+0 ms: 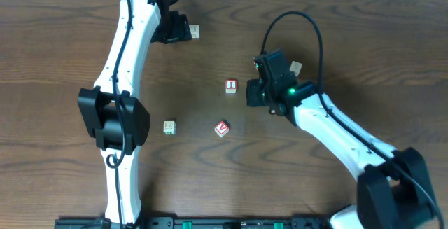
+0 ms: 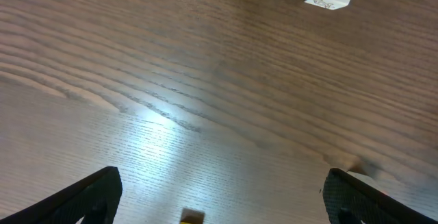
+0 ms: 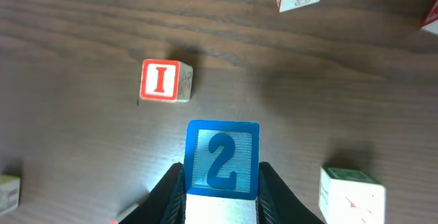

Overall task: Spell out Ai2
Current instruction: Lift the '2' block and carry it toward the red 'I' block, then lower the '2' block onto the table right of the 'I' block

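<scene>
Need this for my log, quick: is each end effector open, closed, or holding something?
Left end effector: open, holding nothing.
Right end effector: closed on the blue 2 block.

- Left arm [image 1: 124, 61]: stretched from the near table edge up to the far edge, elbow about mid-table.
- Left gripper [image 1: 175, 29]: at the far edge, turned toward the robot's right; jaws spread wide, nothing between.
- Right arm [image 1: 336, 127]: angled from the near right corner toward centre.
- Right gripper [image 1: 253, 92]: fingers [image 3: 168, 196] clamped either side of the 2 block [image 3: 222, 159].
</scene>
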`<state>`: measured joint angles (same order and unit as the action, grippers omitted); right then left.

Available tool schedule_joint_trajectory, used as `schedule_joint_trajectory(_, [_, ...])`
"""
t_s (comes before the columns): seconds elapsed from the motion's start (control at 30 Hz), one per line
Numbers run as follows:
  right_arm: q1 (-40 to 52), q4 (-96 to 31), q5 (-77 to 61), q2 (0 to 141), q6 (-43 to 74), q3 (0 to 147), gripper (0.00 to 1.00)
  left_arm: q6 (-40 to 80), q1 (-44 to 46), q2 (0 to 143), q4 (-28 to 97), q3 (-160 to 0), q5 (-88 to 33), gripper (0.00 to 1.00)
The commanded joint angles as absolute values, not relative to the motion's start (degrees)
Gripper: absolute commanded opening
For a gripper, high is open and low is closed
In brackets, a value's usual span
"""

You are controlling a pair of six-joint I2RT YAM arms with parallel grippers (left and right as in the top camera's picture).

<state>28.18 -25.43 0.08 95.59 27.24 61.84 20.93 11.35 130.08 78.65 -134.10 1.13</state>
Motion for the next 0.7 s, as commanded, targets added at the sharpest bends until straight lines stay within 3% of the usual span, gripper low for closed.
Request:
schedule_joint_trajectory(0.0, [28.97,-23.4,1.54,98.32,29.85,61.63,0.01,20.56,11.27,128.95,79.09,-135.11,1.87,0.95])
schedule_joint_trajectory(0.67, [28.95,-13.13,5.17,105.93,29.52,61.65,0.01,20.53,11.27,128.95,79.5,-135.11,1.89,0.95])
